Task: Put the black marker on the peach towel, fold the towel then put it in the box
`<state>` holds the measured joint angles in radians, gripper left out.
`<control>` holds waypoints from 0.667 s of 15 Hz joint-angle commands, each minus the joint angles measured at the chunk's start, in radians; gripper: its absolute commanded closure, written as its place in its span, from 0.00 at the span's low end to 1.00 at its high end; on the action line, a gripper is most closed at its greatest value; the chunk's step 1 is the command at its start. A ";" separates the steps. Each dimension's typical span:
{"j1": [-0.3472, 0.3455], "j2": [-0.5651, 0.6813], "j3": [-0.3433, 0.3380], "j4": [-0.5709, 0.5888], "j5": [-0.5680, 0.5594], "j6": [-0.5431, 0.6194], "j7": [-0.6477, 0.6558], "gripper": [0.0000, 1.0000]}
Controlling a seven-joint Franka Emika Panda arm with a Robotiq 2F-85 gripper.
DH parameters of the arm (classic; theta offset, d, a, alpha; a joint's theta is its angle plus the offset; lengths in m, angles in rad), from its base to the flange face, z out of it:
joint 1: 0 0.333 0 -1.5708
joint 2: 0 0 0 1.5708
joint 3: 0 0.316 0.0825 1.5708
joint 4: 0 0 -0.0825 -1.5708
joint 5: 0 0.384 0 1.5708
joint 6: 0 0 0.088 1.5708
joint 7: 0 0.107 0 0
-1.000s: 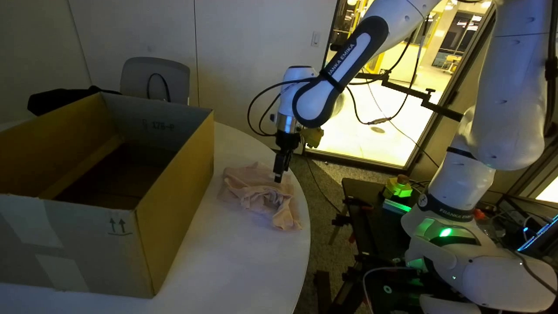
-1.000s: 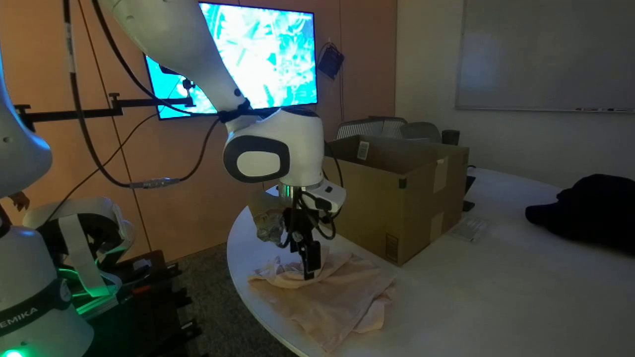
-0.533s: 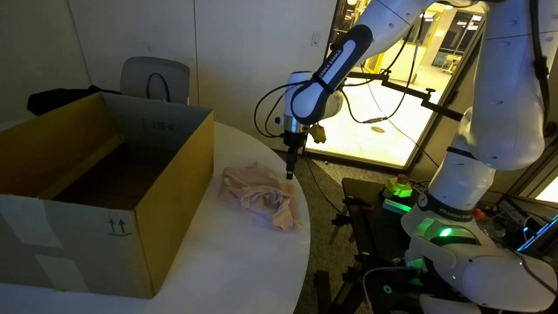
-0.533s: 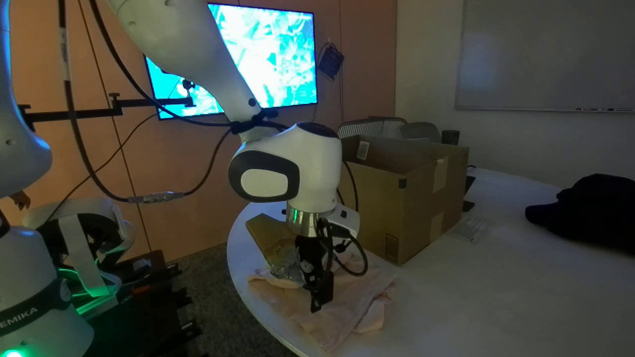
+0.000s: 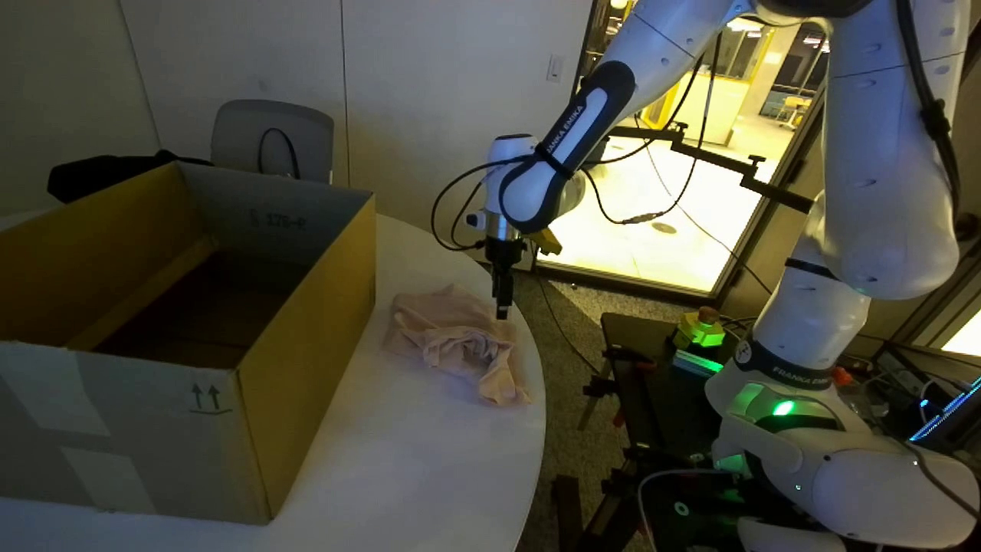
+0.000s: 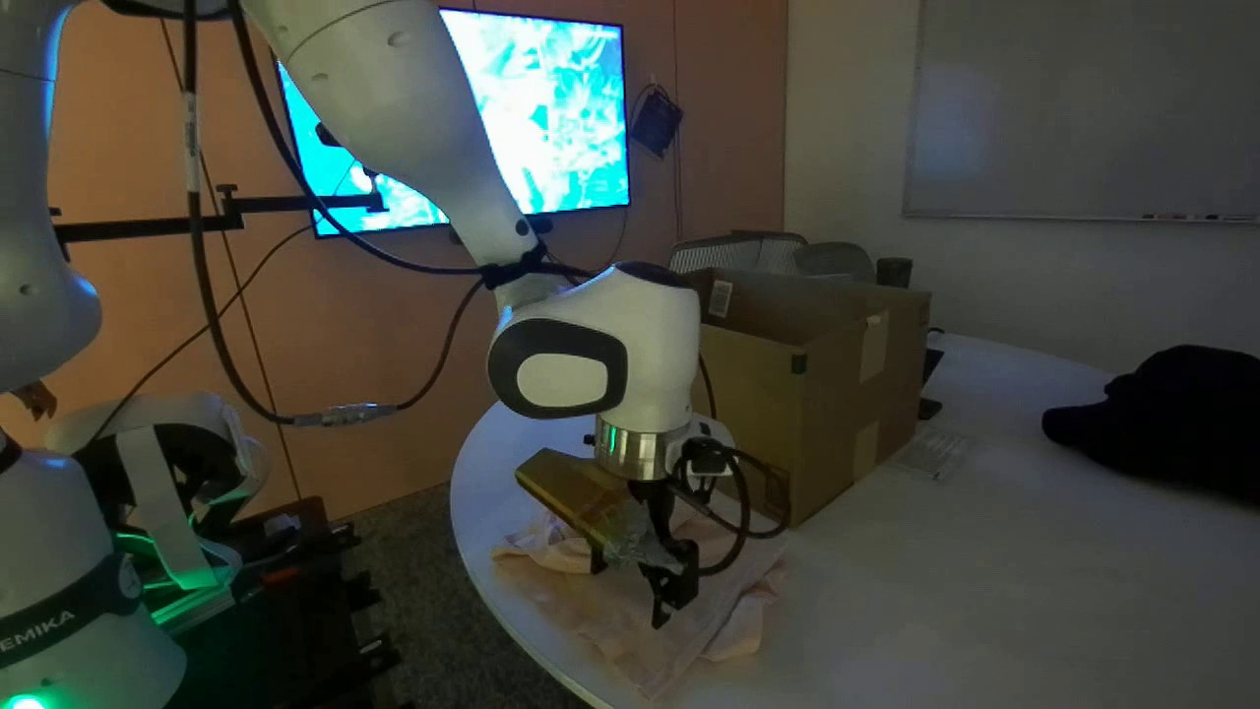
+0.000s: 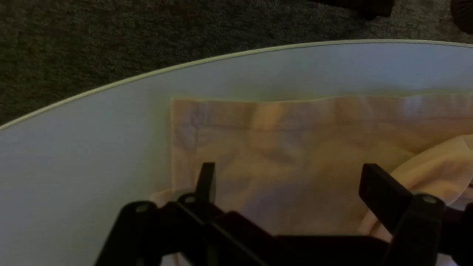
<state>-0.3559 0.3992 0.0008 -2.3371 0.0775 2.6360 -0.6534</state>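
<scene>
A peach towel lies rumpled on the white table, close to the curved rim, part of it bunched into a raised fold and one hemmed corner spread flat. Over that flat part hangs the gripper, pointing straight down, its black fingers standing wide apart; whether the tips touch the towel I cannot tell. From over the towel the robot arm climbs through an upright wrist, slants up along the forearm to a high elbow, then drops to its base, off the table. Just beside the towel, on the side away from that base, stands the cardboard box, open at the top, a narrow strip of table between them. Farther from the towel, in an exterior view, a black bundle of cloth lies on the same table. Well apart from the towel are a grey chair, a lit screen and a whiteboard, the last two on the walls.
</scene>
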 commanded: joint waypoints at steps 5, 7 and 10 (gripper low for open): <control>0.005 0.086 0.037 0.081 -0.051 0.120 -0.142 0.00; -0.005 0.121 0.049 0.106 -0.047 0.135 -0.165 0.00; -0.007 0.178 0.038 0.149 -0.059 0.138 -0.171 0.00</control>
<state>-0.3480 0.5106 0.0387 -2.2476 0.0405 2.7527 -0.8036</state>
